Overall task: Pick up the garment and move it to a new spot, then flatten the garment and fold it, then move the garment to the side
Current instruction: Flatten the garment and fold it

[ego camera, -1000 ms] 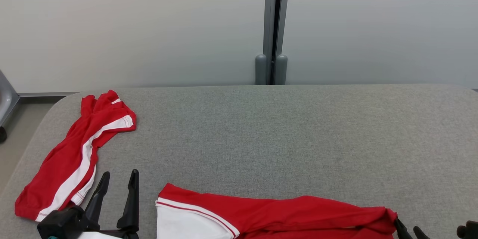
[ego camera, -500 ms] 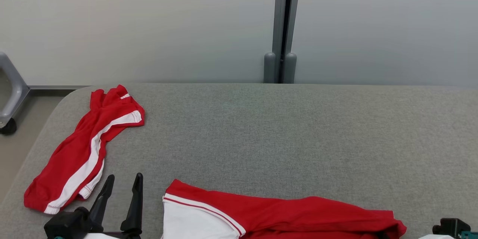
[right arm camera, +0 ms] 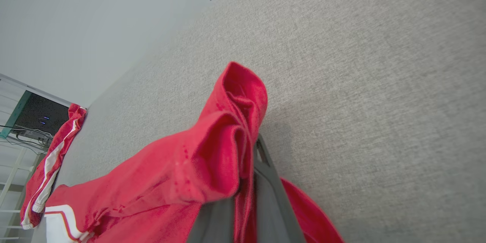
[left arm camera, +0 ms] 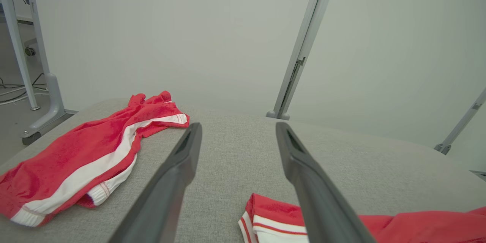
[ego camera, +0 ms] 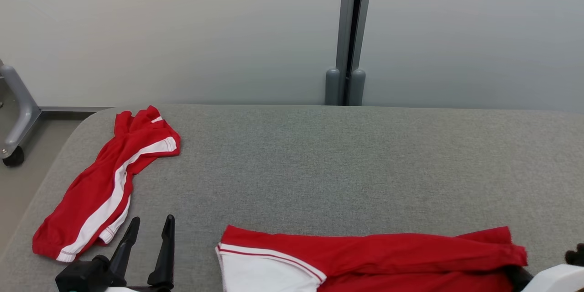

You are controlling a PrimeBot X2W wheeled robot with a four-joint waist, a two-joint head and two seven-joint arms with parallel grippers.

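My left gripper (ego camera: pixel 152 220) has 2 long, tapered matte-black fingers (left arm camera: pixel 167 193) on a blocky black base (ego camera: pixel 82 276), right fingers (right arm camera: pixel 267 193) look dark grey w/ a slot nr the tip, right forearm (ego camera: pixel 554 279) is smooth white.

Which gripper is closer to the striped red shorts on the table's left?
Left. The left gripper hovers open beside the near end of the shorts; the right gripper is far across the table, shut on the other red garment.

Bright even lighting, soft faint shadows, sharp focus (wrist views wide-angle-bent)
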